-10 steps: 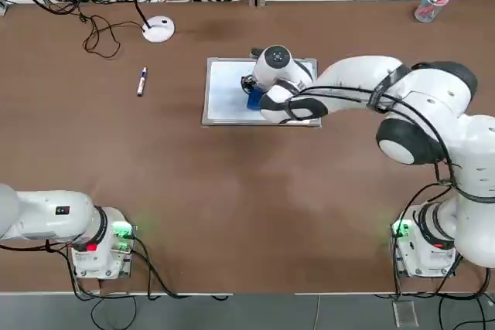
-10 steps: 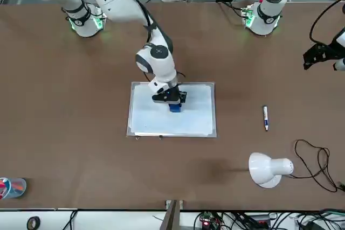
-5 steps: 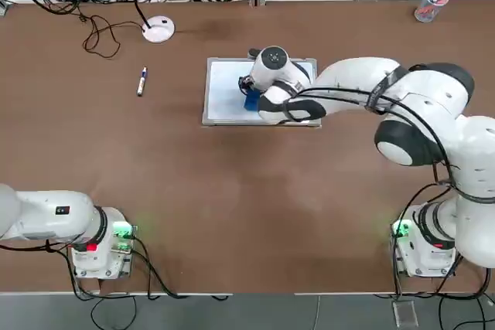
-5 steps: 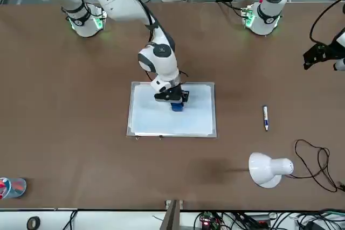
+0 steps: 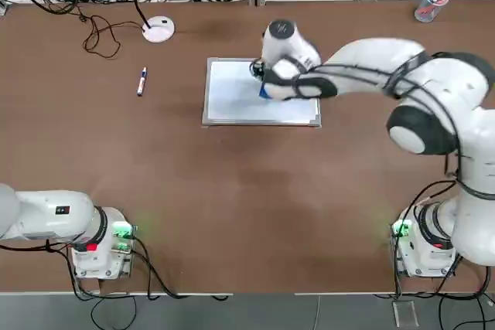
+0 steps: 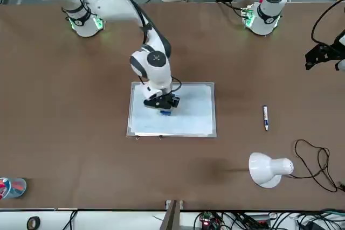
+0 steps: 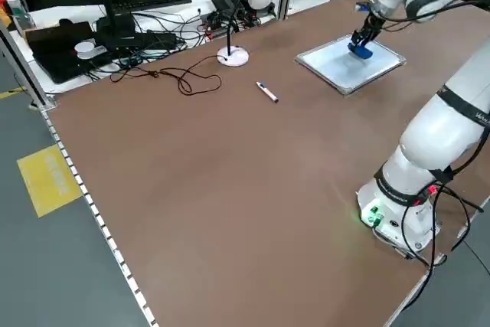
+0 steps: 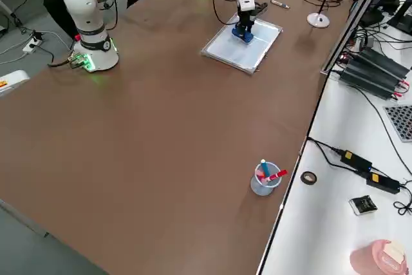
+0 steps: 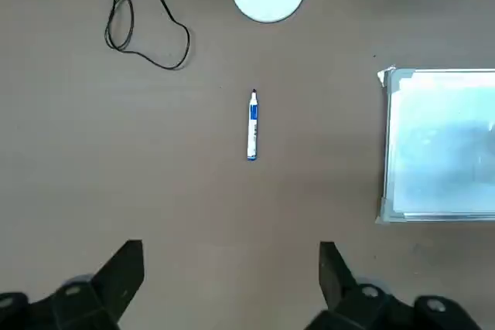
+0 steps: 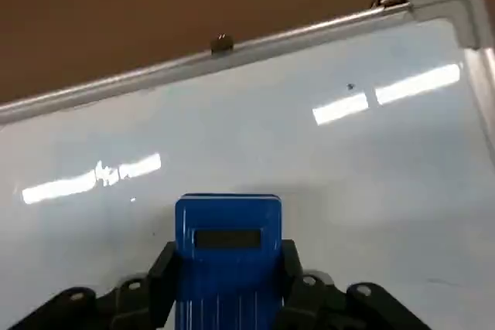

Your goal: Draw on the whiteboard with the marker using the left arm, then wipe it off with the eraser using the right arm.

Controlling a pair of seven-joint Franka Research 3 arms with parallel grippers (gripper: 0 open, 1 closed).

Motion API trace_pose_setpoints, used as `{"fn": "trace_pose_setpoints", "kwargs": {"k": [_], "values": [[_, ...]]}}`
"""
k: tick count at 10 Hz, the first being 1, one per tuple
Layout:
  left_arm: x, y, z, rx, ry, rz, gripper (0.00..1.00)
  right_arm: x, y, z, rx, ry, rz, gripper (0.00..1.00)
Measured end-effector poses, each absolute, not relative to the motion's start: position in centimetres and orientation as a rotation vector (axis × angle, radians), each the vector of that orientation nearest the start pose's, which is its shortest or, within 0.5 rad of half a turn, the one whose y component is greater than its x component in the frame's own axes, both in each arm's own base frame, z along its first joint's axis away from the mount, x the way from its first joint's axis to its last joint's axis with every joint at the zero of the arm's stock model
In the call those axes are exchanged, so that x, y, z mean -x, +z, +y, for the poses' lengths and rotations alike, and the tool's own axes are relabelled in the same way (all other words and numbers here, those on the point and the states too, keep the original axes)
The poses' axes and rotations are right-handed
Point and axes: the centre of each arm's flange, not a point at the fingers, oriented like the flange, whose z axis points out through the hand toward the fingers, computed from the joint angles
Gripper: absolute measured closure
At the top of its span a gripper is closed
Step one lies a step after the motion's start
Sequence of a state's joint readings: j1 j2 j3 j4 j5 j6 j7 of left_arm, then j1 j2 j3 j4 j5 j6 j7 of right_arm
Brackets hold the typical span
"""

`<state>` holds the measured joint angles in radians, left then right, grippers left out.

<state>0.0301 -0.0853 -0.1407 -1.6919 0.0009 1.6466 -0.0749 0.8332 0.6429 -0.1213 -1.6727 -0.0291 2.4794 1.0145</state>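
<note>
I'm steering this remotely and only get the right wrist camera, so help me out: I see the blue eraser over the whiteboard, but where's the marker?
Observer: The marker lies on the table, off the whiteboard's left side as the robot faces it.
Operator: And the left gripper?
Observer: The left gripper is open and holds nothing, with its arm parked at the table's left.
Operator: Anything else loose out there?
Observer: A plastic cup with pens stands beyond the whiteboard's right side.

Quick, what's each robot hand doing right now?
Left hand: open, empty, above the table.
Right hand: closed on the eraser, over the whiteboard.
</note>
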Motion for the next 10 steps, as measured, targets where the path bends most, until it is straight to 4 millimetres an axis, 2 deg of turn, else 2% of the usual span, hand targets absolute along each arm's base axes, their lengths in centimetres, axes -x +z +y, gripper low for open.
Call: {"fn": "trace_pose_setpoints", "kwargs": {"k": [2,4,7,10], "values": [[-53.1,62.0,-6.2,3.131,-0.063,0.055,0.00,-53.5,28.0,44.5,3.032,-0.231,0.356,0.44],[-53.1,62.0,-6.2,3.131,-0.063,0.055,0.00,-54.8,28.9,42.0,3.045,-0.215,0.312,0.44],[-53.1,62.0,-6.2,3.131,-0.063,0.055,0.00,-56.6,27.9,38.6,3.056,-0.220,0.300,0.44],[-53.1,62.0,-6.2,3.131,-0.063,0.054,0.00,-56.3,26.4,38.5,3.037,-0.244,0.279,0.44]]}}
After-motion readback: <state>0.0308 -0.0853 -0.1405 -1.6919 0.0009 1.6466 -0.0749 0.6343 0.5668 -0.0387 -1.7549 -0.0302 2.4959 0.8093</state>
